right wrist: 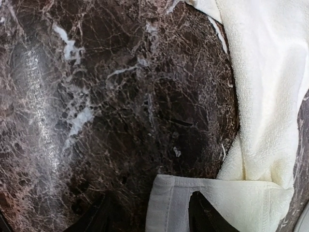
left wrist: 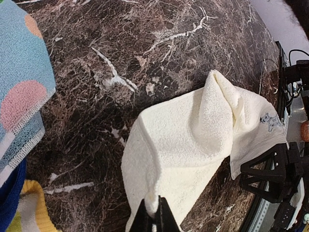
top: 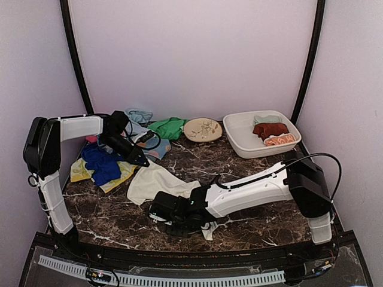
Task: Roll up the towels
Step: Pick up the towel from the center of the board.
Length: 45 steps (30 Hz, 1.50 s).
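Although the top view shows both claws only as dark lumps, your wrist cameras settle them. From the left wrist you see the left claw (left wrist: 153, 218) pinched together on a corner of the cream towel (left wrist: 193, 140), which rises like a tent from that grip. From the right wrist you see the right claw (right wrist: 152, 220) with its jaws apart and the towel's hemmed corner lying between them on the marble table (right wrist: 96, 96).

Only the top view gives you the surroundings. A heap at 10 o'clock holds a blue towel (top: 100, 164), a yellow towel (top: 78, 173) and a dotted light-blue towel (top: 157, 148), with a green towel (top: 167, 127) at 11. The plate (top: 194, 133) sits at 12. The white tub (top: 257, 149) at 1 o'clock holds a dark red towel (top: 270, 129) and an orange patterned towel (top: 281, 140). The right arm (top: 251, 191) crosses the near half of the table and covers the cream towel's near part.

That towel lies at 9 o'clock, unrolled. It is thick, creased terry with a small blue embroidered mark near one edge.
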Motion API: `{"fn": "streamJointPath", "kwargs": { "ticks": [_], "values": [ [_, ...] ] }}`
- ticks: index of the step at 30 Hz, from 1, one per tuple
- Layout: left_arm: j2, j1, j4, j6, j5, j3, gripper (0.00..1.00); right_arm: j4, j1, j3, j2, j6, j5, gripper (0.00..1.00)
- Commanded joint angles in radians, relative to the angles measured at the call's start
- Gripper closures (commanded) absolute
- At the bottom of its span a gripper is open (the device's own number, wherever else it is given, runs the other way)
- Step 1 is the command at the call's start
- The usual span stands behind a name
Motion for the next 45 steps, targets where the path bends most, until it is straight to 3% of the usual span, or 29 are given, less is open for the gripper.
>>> {"fn": "streamJointPath", "kwargs": {
  "ticks": [1,6,13,17,18,35,45],
  "values": [
    [-0.036,0.006,-0.032,0.009,0.02,-0.009,1.0,0.054,-0.065,-0.036,-0.021,0.094,-0.114,0.46],
    [-0.042,0.006,-0.031,0.006,0.02,-0.011,1.0,0.075,-0.12,-0.062,-0.01,0.16,-0.164,0.53],
    [-0.042,0.006,-0.03,0.005,0.018,-0.003,1.0,0.069,-0.128,-0.106,-0.012,0.18,-0.189,0.74],
    [-0.043,0.007,-0.037,0.004,0.02,0.002,1.0,0.088,-0.13,-0.141,-0.042,0.203,-0.17,0.98],
    [-0.045,0.007,-0.04,0.007,0.02,0.003,1.0,0.096,-0.132,-0.146,-0.057,0.21,-0.169,1.0],
    [-0.104,0.008,-0.108,0.035,0.011,0.062,1.0,0.256,-0.239,-0.343,-0.478,0.39,-0.206,1.0],
    [-0.247,0.01,-0.216,0.048,0.019,0.148,1.0,0.262,-0.288,-0.544,-0.848,0.511,-0.102,1.0]
  ]
}}
